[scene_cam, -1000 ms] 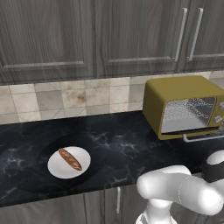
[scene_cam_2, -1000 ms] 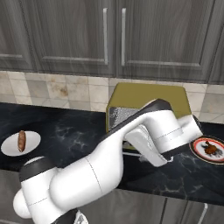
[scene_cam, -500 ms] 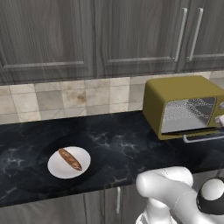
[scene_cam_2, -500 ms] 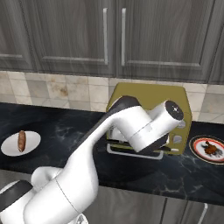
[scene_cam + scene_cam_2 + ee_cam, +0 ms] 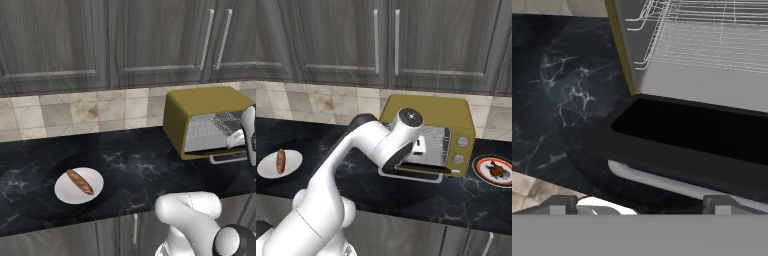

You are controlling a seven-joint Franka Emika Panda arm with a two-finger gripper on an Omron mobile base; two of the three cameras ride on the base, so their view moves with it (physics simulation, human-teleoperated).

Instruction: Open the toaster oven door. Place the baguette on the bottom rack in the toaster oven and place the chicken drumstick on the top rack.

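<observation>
Two silvery racks inside mustard-yellow toaster oven [image 5: 461, 111], door [image 5: 712, 135] down

Both base views look down across the counter [image 5: 135, 165] from opposite sides, sharing the toaster oven [image 5: 456, 112]; the hand view sits close.

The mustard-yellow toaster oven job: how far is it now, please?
Done: the dark glass toaster oven door with its silvery bar handle lies folded down, baring the wire racks. In hand: nothing; the open gripper hovers by the handle. Left: the slim brown baguette on its white plate, and the reddish-brown chicken drumstick on its patterned plate.
</observation>
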